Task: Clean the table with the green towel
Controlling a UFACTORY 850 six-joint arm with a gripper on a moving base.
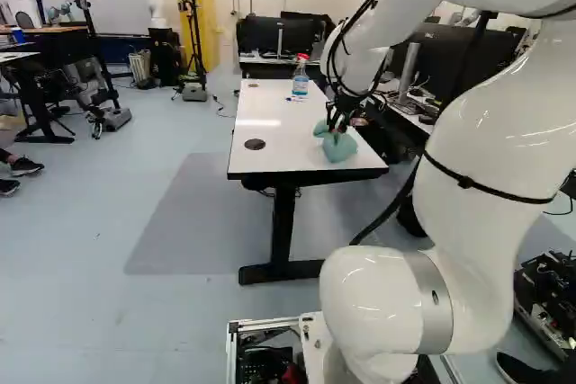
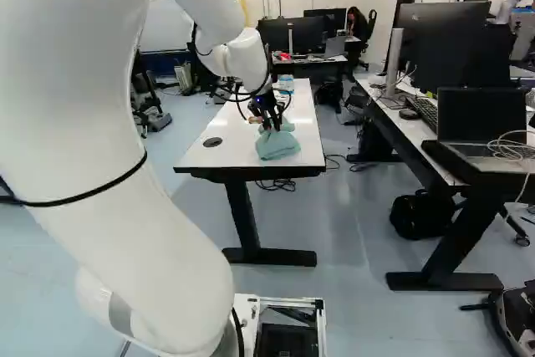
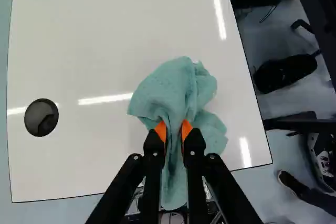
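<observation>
Arm point(image 1: 495, 137): rises along the right side of the left base view, bends at the top, slopes down-left toward the table; left side to upper middle in the right base view.
Gripper point(image 2: 270, 124): directed downward above the near part of the table.
Finger state: 2 fingers clenched on a gathered fold of towel, 1 orange pad point(image 3: 161, 131) against each side.
Green towel point(image 3: 173, 90): hanging from the gripper over the tabletop, right of center in the left base view; folds spread ahead of the fingers.
Table point(image 1: 297, 143): white top, center of the left base view.
Bottle point(image 1: 301, 78): upright, red cap, far part of tabletop.
</observation>
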